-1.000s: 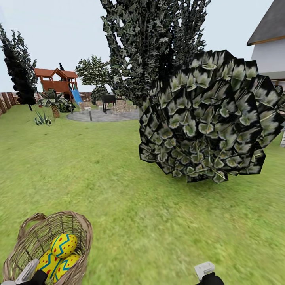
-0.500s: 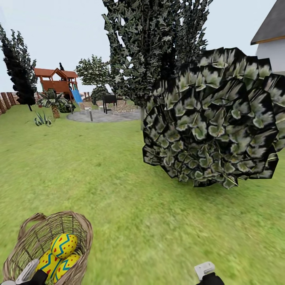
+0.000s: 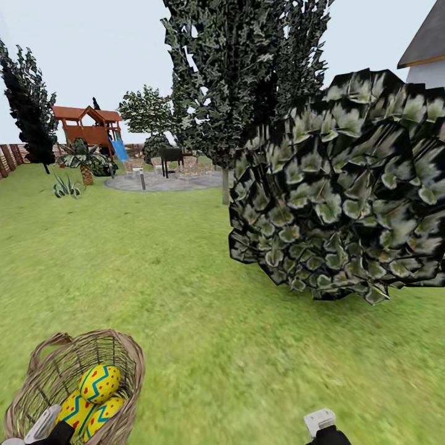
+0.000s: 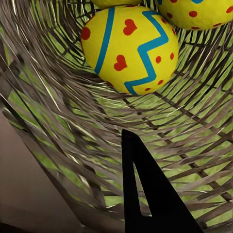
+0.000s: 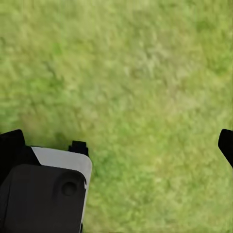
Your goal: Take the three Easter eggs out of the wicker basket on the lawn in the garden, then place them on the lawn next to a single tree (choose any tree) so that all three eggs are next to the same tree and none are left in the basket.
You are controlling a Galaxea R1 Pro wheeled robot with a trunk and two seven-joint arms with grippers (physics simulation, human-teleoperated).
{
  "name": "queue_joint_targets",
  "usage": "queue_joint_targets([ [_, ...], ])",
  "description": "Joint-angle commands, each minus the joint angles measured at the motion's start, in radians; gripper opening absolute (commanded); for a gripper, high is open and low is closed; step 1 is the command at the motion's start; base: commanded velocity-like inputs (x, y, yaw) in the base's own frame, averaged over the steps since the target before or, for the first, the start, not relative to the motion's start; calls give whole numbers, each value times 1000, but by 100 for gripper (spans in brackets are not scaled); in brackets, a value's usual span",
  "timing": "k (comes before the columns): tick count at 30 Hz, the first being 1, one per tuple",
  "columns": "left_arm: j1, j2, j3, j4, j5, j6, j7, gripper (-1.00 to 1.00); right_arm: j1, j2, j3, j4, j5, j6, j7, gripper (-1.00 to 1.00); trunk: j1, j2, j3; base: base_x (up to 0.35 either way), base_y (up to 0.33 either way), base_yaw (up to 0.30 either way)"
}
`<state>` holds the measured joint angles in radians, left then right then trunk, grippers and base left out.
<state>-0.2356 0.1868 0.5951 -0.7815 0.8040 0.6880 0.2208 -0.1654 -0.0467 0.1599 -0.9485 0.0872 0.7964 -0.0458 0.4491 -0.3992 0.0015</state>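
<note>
Head view: tree [image 3: 225,185] trunk visible just left of bush.

Yellow, blue-zigzagged eggs [image 3: 99,383]; tan basket [image 3: 127,361]

Even, bright daylight filled the garden under a pale, flat sky [image 3: 99,49], with no clear sun direction and no cast shadows on the lawn [image 3: 247,346]. The grass looked soft and smeared close to the camera and in the right wrist view. The round bush [image 3: 346,185] showed as coarse, blocky leaf patches with hard black gaps. Close to the left gripper, the wicker basket [image 4: 58,111] weave appeared streaked, while the Easter egg [image 4: 130,48] stayed sharp.
</note>
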Motion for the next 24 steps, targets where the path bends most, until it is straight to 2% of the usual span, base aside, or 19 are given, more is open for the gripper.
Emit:
queue_joint_targets([
  [1,-1,-1,2,-1,18,1,8,-100,0,-1,3,-1,6,6,0,100,1,-1,0,297,190,0],
  [24,-1,-5,2,-1,18,-1,8,-100,0,-1,-3,-2,2,6,-2,100,1,-1,0,297,190,1],
])
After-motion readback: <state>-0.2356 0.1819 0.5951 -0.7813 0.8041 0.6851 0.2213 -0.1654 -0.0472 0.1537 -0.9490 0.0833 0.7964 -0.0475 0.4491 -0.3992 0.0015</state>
